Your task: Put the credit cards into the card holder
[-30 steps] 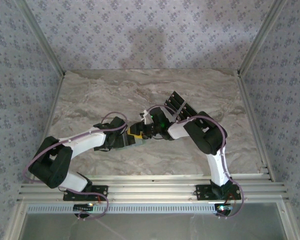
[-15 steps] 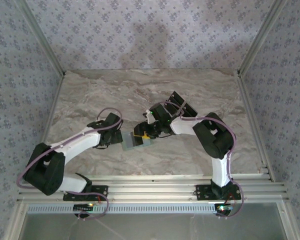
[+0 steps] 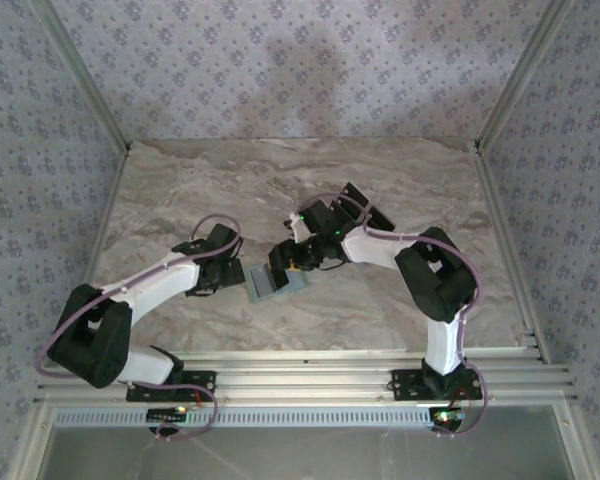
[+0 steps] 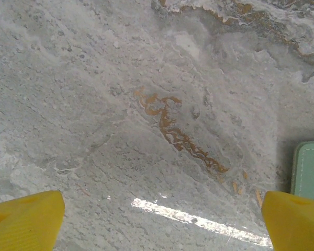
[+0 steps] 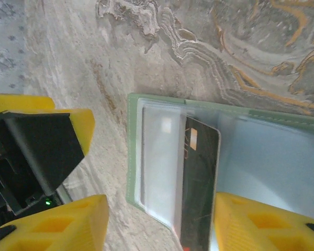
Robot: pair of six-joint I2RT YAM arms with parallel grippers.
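The pale green card holder (image 3: 273, 283) lies opened flat on the marble between the two arms. In the right wrist view the card holder (image 5: 133, 157) has a clear pocket, and a black credit card (image 5: 199, 183) is partly tucked under it. My right gripper (image 5: 159, 225) hovers over that end, open, with one yellow finger beside the card and the other off the holder's edge. More dark credit cards (image 3: 365, 213) lie fanned behind the right wrist. My left gripper (image 4: 163, 201) is wide open over bare marble, with the holder's edge (image 4: 306, 167) just to its right.
The left gripper's yellow fingers and black body (image 5: 42, 141) stand close beside the holder in the right wrist view. The marble tabletop (image 3: 180, 190) is walled by patterned panels (image 3: 40, 150) and an aluminium rail (image 3: 310, 375) along the near edge.
The left gripper has drawn back to the left, off the holder. The right gripper shifted slightly right over the holder, which now lies uncovered on the table.
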